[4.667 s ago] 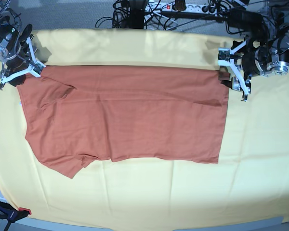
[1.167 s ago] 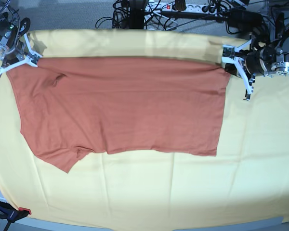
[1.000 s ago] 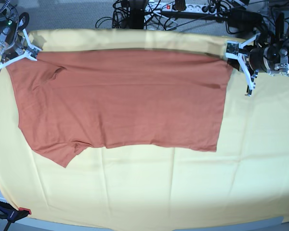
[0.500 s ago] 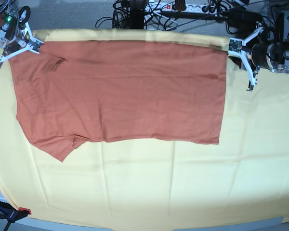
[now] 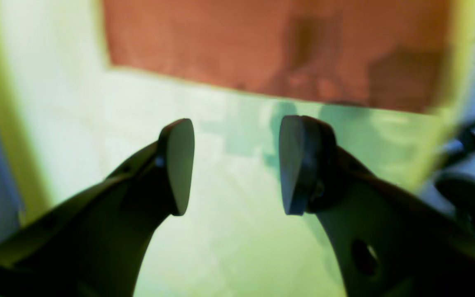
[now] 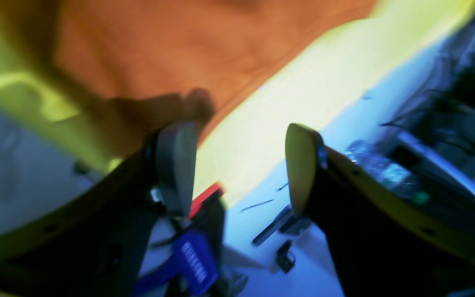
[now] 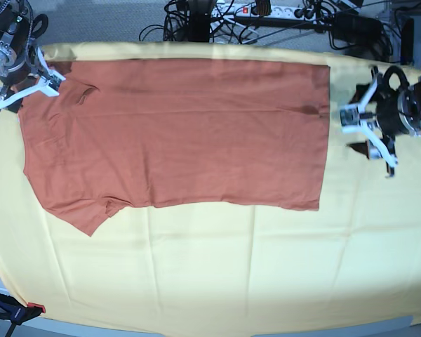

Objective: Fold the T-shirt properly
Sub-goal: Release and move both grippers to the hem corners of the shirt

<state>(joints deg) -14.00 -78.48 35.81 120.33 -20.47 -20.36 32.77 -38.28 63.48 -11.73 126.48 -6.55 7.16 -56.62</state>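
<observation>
Rust-orange thin T-shirt (image 7: 175, 133) flat on pale yellow cloth (image 7: 266, 274). Left gripper (image 7: 368, 133), right gripper (image 7: 21, 84): jaws apart, empty. Next: regrip edge corners evenly, fold square.

Base looks straight down; both wrist views, blurry, seemingly share T-shirt (image 7: 175, 133).

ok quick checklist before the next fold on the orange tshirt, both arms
1. Left gripper released and empty: ok, jaws apart, nothing between them in the left wrist view.
2. Right gripper released: ok, jaws apart in the right wrist view.
3. T-shirt lying flat on the yellow cloth: ok, only small wrinkles near the sleeve by the right gripper.
4. Left gripper off the shirt: ok, beside its edge.
5. Right gripper off the shirt: ok, it hovers above the corner.
6. Layers aligned underneath: cannot tell.
</observation>
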